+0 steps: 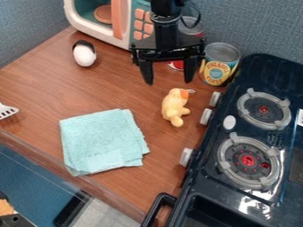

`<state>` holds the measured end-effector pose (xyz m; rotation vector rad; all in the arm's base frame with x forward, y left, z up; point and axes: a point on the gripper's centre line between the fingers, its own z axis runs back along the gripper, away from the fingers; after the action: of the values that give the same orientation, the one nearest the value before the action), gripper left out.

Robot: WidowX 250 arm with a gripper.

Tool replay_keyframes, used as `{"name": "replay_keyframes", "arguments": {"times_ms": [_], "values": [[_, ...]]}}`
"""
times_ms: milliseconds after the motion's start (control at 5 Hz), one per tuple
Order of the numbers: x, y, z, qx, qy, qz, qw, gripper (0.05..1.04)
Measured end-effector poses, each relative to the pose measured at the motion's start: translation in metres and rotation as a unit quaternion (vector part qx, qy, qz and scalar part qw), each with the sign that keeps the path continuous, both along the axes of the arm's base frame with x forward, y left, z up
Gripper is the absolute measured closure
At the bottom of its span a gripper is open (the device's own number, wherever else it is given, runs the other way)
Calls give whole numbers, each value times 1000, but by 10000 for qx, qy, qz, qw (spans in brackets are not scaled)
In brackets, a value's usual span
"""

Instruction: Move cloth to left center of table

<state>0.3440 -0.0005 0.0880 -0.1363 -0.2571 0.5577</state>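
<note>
A folded, light teal cloth (102, 141) lies flat on the wooden table (35, 84), in front and to the left of the black pincer (168, 83), which hangs released with its two fingers spread apart. A small yellow toy (174, 107) lies just in front of the pincer, with a can (218, 66) just to the pincer's right, a dark stove (228, 108) farther right, and a toy microwave (120, 20) behind it to the left.

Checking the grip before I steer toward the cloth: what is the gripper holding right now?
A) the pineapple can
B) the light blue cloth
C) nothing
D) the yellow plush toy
C: the gripper hangs with its fingers spread apart and nothing pinched between them, while the cloth, the toy and the can all rest on the table.
</note>
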Motion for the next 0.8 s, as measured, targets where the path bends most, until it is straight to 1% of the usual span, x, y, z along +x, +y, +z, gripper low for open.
{"name": "replay_keyframes", "arguments": {"times_ms": [200,400,600,800], "values": [[-4,0,-11,-1,177,3,9998,83],[-19,10,-4,164,209,46,9996,83],[-42,21,7,243,156,203,9994,83],[-72,34,1,236,280,380,9986,83]]}}
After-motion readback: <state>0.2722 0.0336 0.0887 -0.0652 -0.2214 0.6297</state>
